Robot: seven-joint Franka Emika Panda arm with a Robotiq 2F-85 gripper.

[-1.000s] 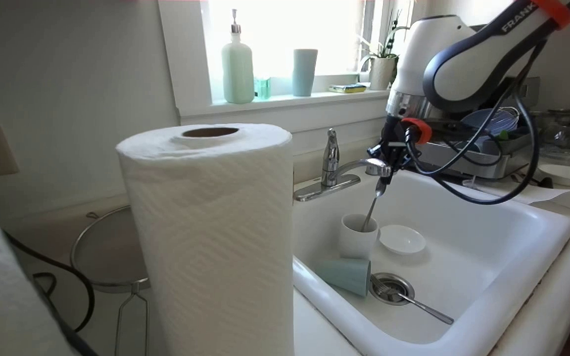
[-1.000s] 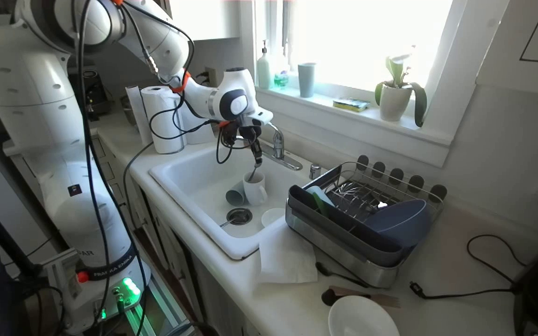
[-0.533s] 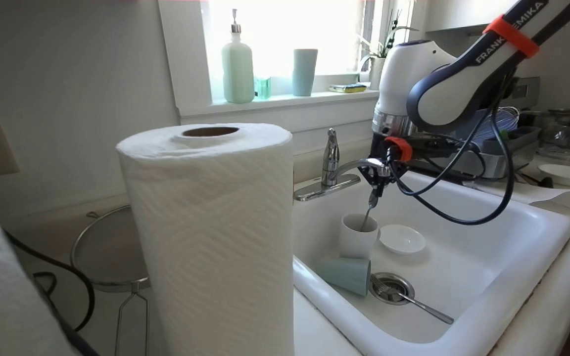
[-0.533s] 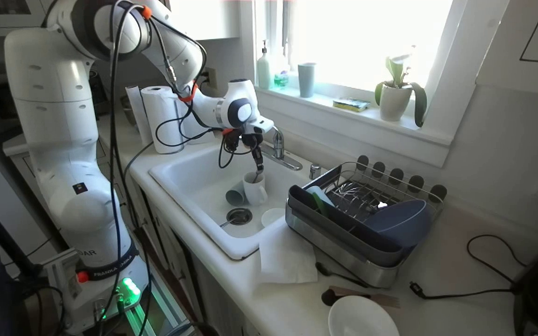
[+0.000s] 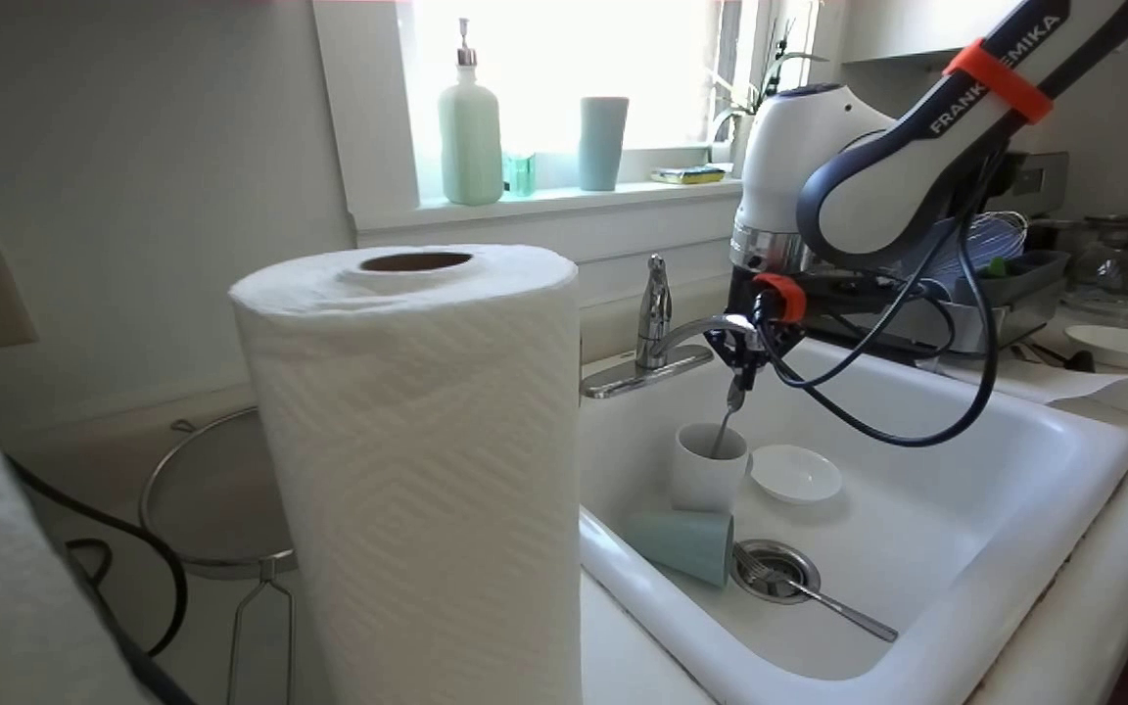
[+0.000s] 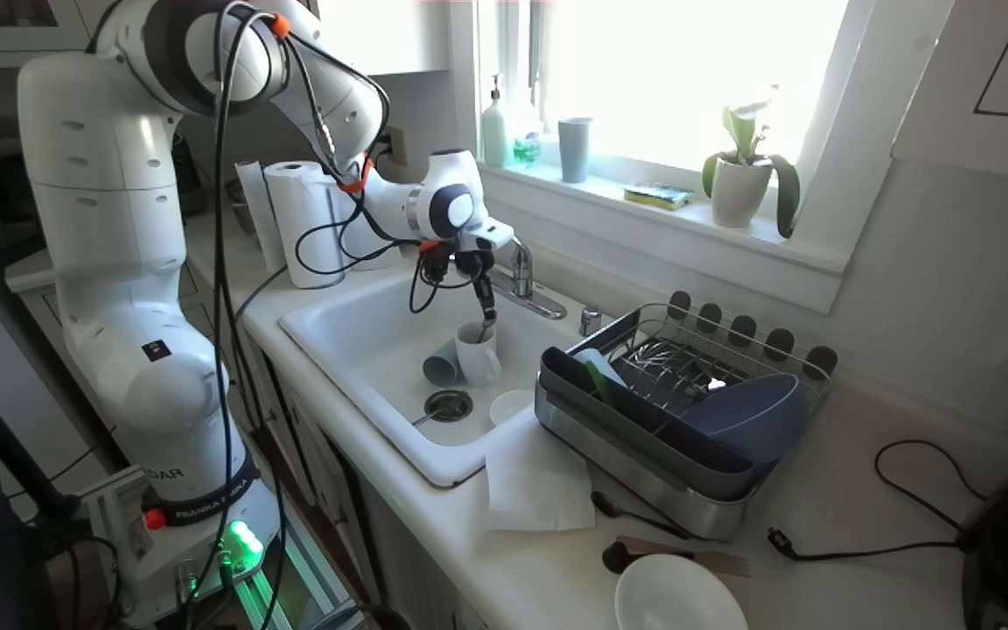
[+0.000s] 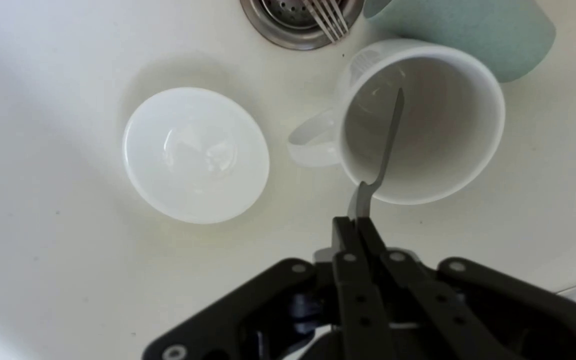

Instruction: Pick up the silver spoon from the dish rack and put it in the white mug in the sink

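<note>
Wrist view: silver spoon (image 7: pixel 387 152) is seen as slim and dull grey, its wider bowl end held by the gripper (image 7: pixel 353 220), jaws narrow on it. The thin handle is angled down inside the white mug (image 7: pixel 435 125), stood upright in the sink (image 7: pixel 53 270).

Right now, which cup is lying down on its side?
The pale blue-green cup in the sink, beside the white mug. The mug stands upright, and so does the grey-blue cup up on the windowsill.
</note>
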